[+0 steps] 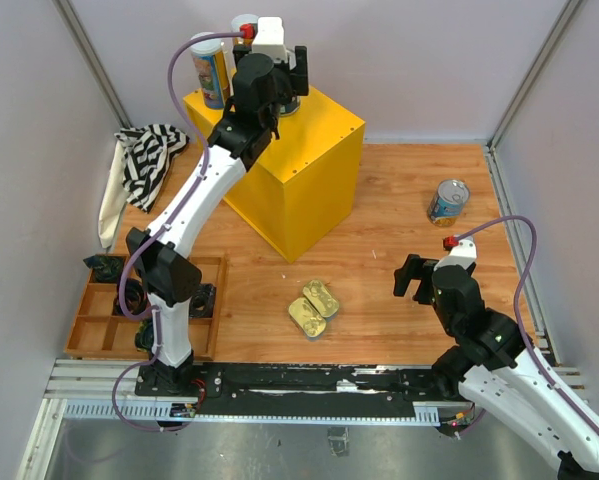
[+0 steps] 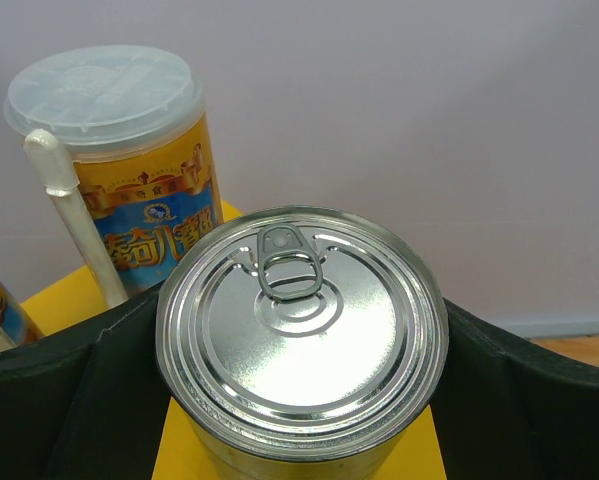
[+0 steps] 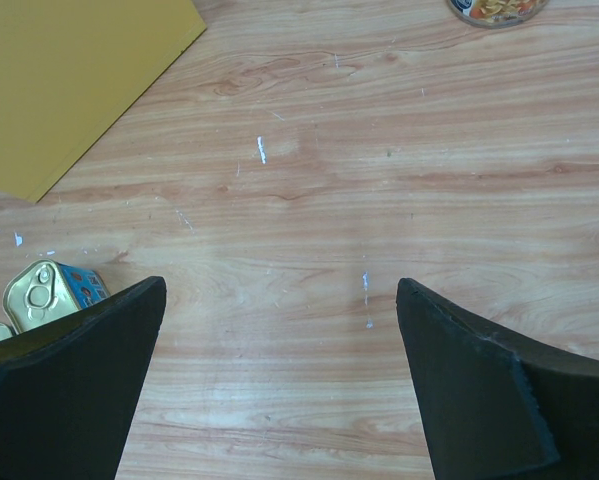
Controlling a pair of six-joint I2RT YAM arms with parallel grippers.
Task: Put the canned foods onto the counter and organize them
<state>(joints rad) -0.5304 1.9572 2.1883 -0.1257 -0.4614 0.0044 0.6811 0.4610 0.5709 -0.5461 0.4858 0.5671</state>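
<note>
Your left gripper [image 2: 299,425], jaws wide, clasps a silver-topped can [image 2: 301,325] atop the far yellow counter [image 1: 309,185]; your right gripper [image 3: 281,292] hangs open and empty, near right.

Lighting's bright and even all round, soft light from above, so the big bright yellow box-shaped cabinet [image 1: 309,190] only throws a faint shadow on the light wooden tabletop [image 1: 379,260]. Left wrist view is crisp: the wide silver-topped can [image 2: 301,330] has white glare patches on its lid, while the tall white-lidded can [image 2: 109,130] behind goes slightly soft. In the right wrist view the right gripper [image 3: 281,290] has black fingers [image 3: 69,390] crushed to near-featureless dark, woodgrain sharp.
</note>
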